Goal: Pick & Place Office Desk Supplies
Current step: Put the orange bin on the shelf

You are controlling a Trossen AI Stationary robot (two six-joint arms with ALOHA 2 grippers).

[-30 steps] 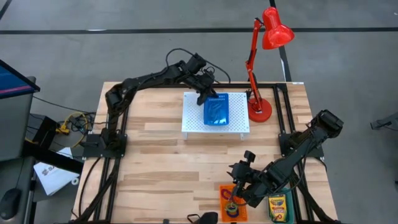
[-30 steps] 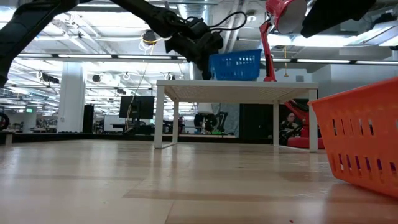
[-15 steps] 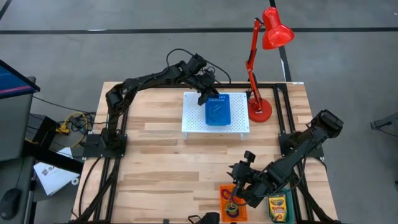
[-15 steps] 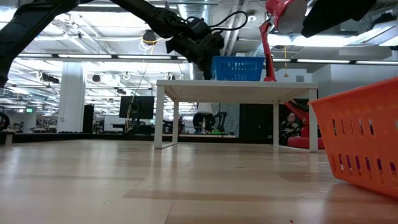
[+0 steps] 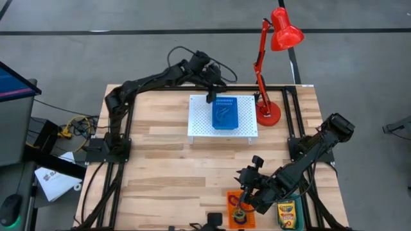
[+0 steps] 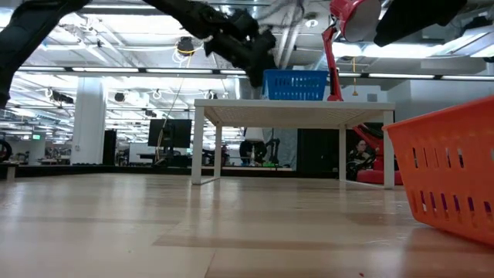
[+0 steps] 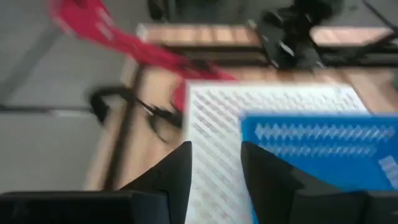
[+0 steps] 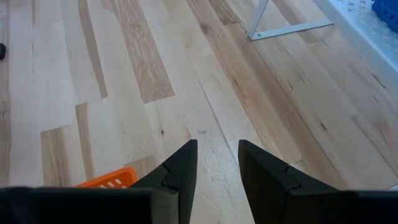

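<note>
A blue basket (image 5: 225,113) stands flat on the white perforated stand (image 5: 199,126) at the far middle of the table. My left gripper (image 5: 210,97) hovers open just off the basket's far left corner. In its wrist view the fingers (image 7: 216,149) frame bare stand, with the basket (image 7: 323,149) off to one side. At the near right, my right gripper (image 5: 246,200) hangs open over an orange basket (image 5: 238,209) with small coloured loops in it. Its wrist view (image 8: 217,149) shows only table between the fingers. A yellow-green crayon box (image 5: 287,214) lies beside the orange basket.
A tall red desk lamp (image 5: 270,64) stands right of the stand, its base (image 5: 268,115) on the table. In the low view the orange basket (image 6: 448,170) fills the near right. A dark object (image 5: 212,222) sits at the near edge. Bare wood lies across the table's middle and left.
My left gripper has opened and let go of the blue basket, then risen a little and drawn back toward the far edge. The basket, tipped a second ago, now sits flat on the white stand. My right arm has kept still.
</note>
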